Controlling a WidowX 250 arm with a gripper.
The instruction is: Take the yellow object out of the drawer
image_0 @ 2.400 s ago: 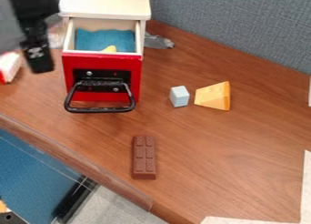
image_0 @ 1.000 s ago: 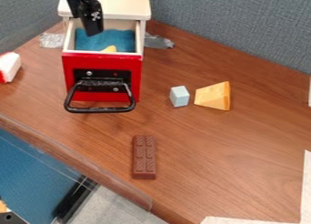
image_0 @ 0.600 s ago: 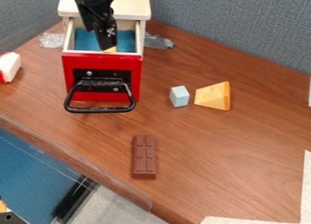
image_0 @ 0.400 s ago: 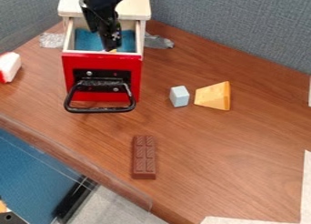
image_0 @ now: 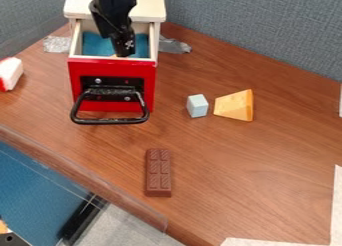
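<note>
My black gripper (image_0: 124,51) hangs down into the pulled-out drawer (image_0: 112,61), close behind its red front. It covers nearly all of the yellow object (image_0: 115,55), of which a sliver shows beside the gripper's lower end. Blue lining covers the drawer's floor. Whether the gripper touches the yellow object is hidden.
A black handle (image_0: 110,121) sticks out from the drawer front. On the table stand a pale blue block (image_0: 197,106) and a yellow cheese wedge (image_0: 234,105), with a brown chocolate bar (image_0: 158,173) nearer the front. A white and red block (image_0: 9,73) lies at the left edge.
From the upper left, my gripper has come right and down into the drawer, covering most of the yellow object. In the latest frames it has shifted only slightly.
</note>
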